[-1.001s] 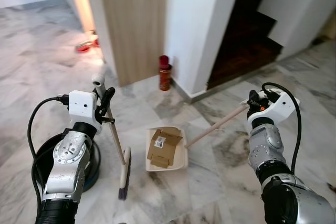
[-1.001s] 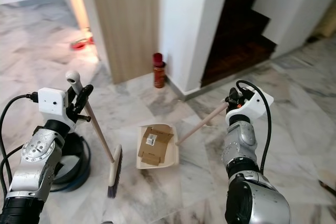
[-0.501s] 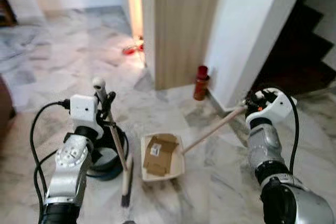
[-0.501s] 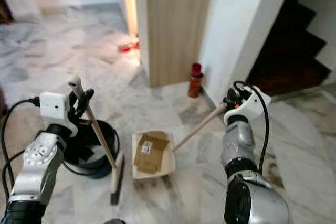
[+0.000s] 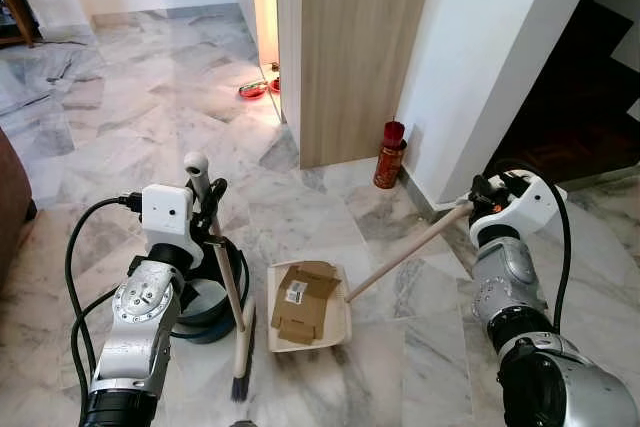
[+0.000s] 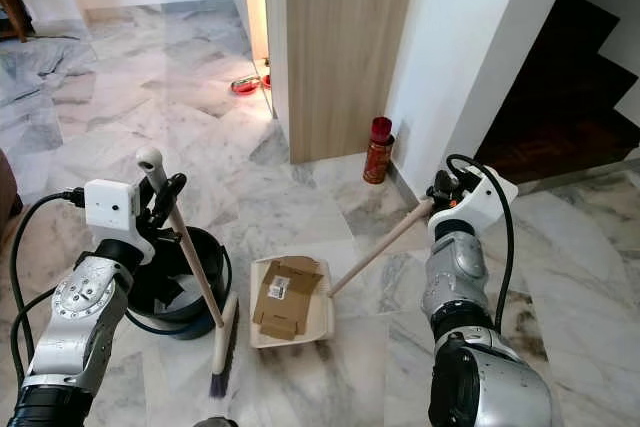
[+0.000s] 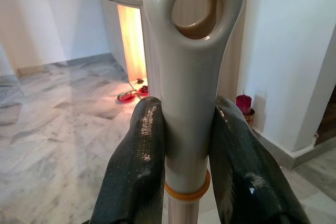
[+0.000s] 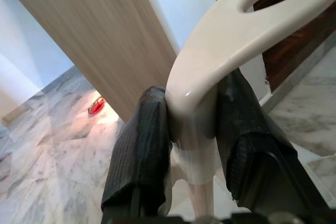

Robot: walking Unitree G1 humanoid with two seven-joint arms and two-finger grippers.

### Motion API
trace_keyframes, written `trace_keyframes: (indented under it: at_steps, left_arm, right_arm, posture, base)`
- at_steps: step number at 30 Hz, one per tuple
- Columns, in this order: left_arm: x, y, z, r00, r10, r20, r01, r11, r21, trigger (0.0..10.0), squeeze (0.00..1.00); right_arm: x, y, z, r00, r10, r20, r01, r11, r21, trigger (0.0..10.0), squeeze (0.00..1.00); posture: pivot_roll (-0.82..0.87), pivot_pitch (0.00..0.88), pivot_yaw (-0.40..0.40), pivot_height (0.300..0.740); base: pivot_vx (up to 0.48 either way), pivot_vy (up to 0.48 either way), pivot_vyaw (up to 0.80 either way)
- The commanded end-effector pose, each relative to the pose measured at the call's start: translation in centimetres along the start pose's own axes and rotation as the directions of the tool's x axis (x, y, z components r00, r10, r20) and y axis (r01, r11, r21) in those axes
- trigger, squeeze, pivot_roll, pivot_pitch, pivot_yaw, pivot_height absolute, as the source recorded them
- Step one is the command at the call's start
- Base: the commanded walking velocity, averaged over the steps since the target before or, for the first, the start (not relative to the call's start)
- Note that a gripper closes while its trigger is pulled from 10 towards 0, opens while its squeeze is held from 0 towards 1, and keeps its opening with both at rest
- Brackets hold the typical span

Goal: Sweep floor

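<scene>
My left gripper [image 5: 208, 209] is shut on the upper end of a broom [image 5: 227, 282], whose cream handle with a hanging loop [image 7: 192, 72] sits between the black fingers [image 7: 137, 161]. The broom's bristle head [image 5: 242, 352] rests on the marble floor. My right gripper [image 5: 483, 195] is shut on the long wooden handle of a cream dustpan [image 5: 337, 319], gripped at its looped end [image 8: 231, 40]. The dustpan lies flat on the floor with flattened brown cardboard pieces [image 5: 302, 299] in it.
A dark round bin [image 5: 207, 299] stands on the floor just behind the broom. A red canister [image 5: 388, 154] stands by the wooden cabinet [image 5: 350, 47] and white wall. Dark stairs [image 5: 580, 107] rise at the right. Small red objects [image 5: 252, 90] lie near the lit gap.
The camera has swung left, so more floor at the left came into view. Both grippers kept their hold on the broom and dustpan.
</scene>
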State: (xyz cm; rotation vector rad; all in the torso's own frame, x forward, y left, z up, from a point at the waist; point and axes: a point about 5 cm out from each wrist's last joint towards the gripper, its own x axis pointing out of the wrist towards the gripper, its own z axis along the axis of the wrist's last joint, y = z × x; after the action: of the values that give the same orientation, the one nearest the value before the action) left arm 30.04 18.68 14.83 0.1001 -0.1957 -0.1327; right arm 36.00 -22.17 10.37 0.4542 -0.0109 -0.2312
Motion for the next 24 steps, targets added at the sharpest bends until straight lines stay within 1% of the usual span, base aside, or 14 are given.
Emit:
trace_keyframes:
  at_steps: [1,9,14,19,24]
  left_arm:
    - [0.3,-0.1,0.8,0.999,-0.002,0.048,0.001,1.0,0.03,10.0,0.0]
    - [0.3,-0.2,0.8,0.999,-0.002,0.049,0.001,1.0,0.026,10.0,0.0]
    - [0.3,-0.4,0.7,0.999,-0.002,0.052,0.001,1.0,0.02,10.0,0.0]
    - [0.4,-0.6,0.6,0.998,0.002,0.055,-0.003,1.0,0.011,10.0,0.0]
    - [0.4,-0.8,0.5,0.998,0.004,0.058,-0.005,1.0,0.002,10.0,0.0]
  right_arm:
    - [0.6,0.5,1.5,0.998,0.019,0.058,-0.02,1.0,0.007,10.0,0.0]
    - [0.6,0.5,1.7,0.998,0.023,0.061,-0.023,1.0,-0.002,10.0,0.0]
    - [0.7,0.8,1.9,0.997,0.043,0.066,-0.041,0.999,-0.024,10.0,0.0]
    - [0.8,1.1,2.2,0.995,0.066,0.07,-0.064,0.997,-0.038,10.0,0.0]
    - [1.0,1.1,2.8,0.993,0.081,0.083,-0.075,0.994,-0.074,10.0,0.0]
  posture:
    - [0.1,0.0,-0.06,0.74]
    - [0.09,0.0,-0.063,0.74]
    - [0.08,0.0,-0.068,0.74]
    - [0.07,0.0,-0.076,0.74]
    - [0.07,0.0,-0.08,0.74]
  base:
    - [0.0,0.0,0.0]
    - [0.0,0.0,0.0]
    - [0.0,0.0,0.6]
    - [0.0,0.0,0.0]
    - [0.0,0.0,0.0]
